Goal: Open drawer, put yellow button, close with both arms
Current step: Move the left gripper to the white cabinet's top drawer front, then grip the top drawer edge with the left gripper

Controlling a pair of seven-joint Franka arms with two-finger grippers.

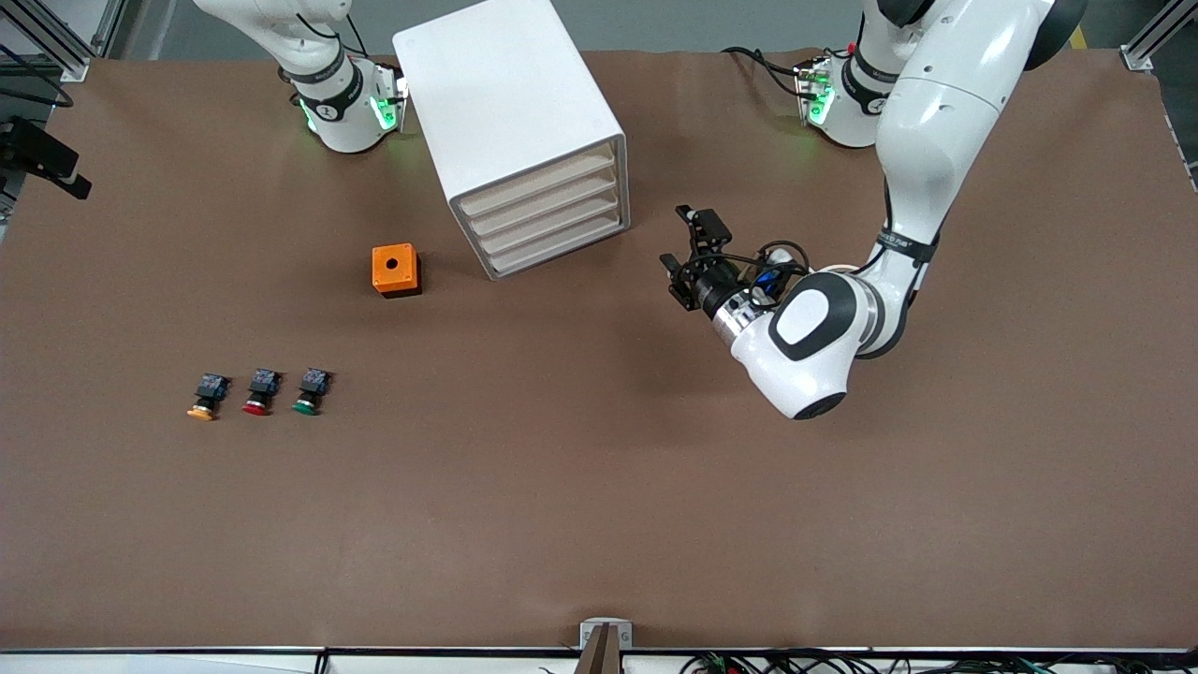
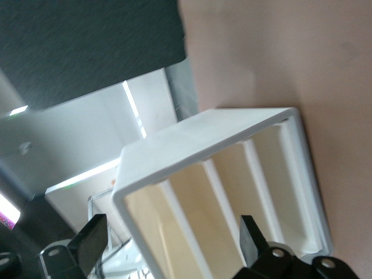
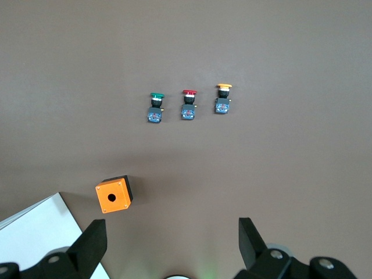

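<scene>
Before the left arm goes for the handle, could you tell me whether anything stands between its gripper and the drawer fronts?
Nothing visible does. The left gripper hangs open over bare table, facing the cabinet's drawer fronts. The orange box and the yellow button lie toward the right arm's end, off that path.

Right hand (image 3: pixel 168 247): only the finger tips are seen in the right wrist view, cut by the frame edge; in the front view it is partly out of frame at the left edge.
Cabinet (image 1: pixel 519 131): rear top corner cropped in the front view.
Yellow button (image 1: pixel 207 397): markings on the body too small to be read.
</scene>
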